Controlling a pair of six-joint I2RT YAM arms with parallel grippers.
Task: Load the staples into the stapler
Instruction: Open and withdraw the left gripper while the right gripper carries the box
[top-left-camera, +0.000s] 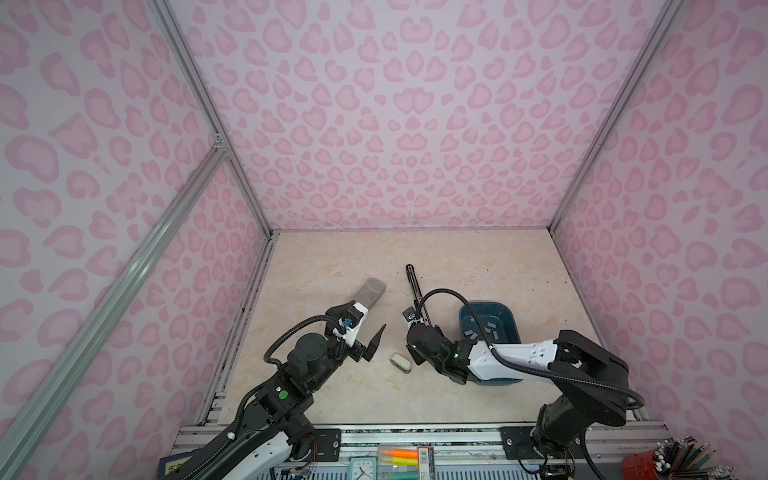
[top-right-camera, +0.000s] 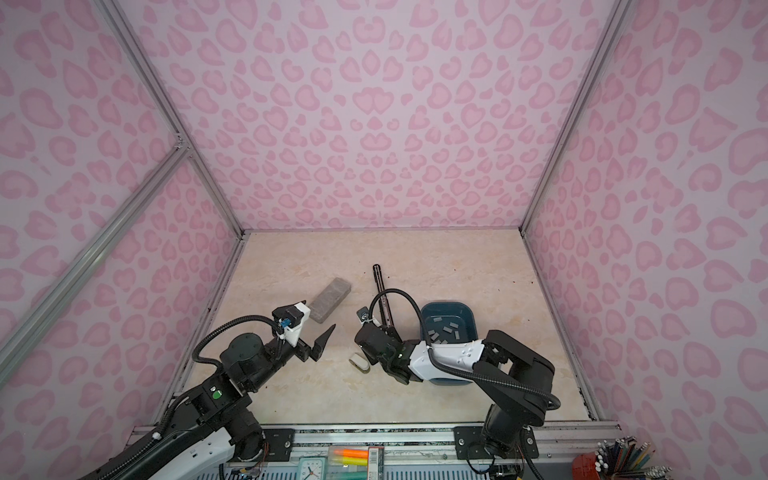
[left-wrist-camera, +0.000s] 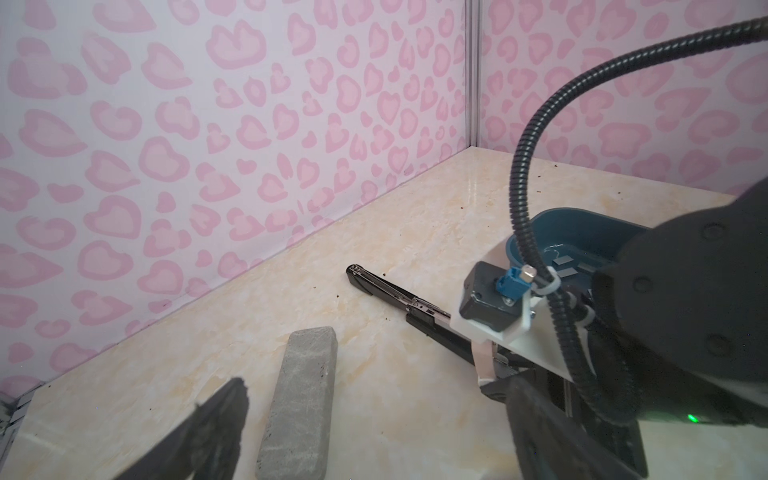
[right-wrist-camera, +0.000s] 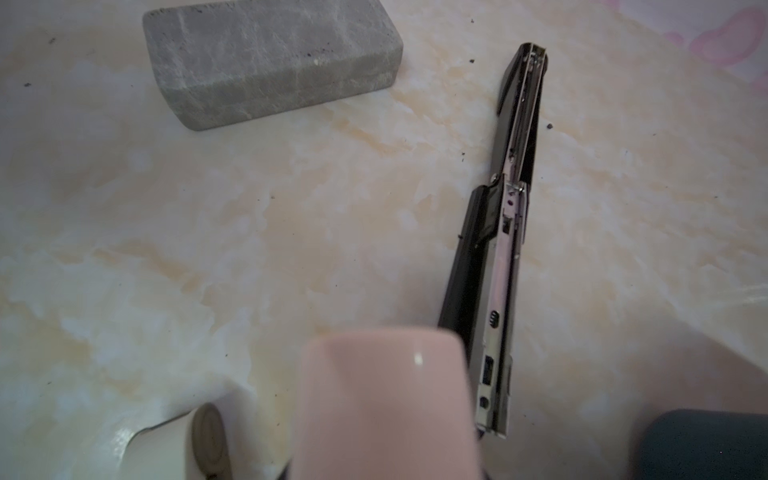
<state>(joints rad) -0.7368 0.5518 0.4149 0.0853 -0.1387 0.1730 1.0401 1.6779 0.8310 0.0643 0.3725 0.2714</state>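
Presently, stapler (top-left-camera: 412, 284): opened out flat on the tabletop (top-left-camera: 332, 395).
staples (top-left-camera: 484, 326): loose strips inside the blue tub (top-left-camera: 466, 312).
left gripper (top-right-camera: 314, 319): jaws spread wide, empty, near the grey block (top-left-camera: 368, 293).
right gripper (top-left-camera: 420, 329): over the stapler's near end; grip unclear.

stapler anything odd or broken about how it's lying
The stapler lies hinged wide open, stretched out flat on the table, its silver metal track exposed. That looks like a loading position rather than damage. Small dark specks are scattered on the table around it.
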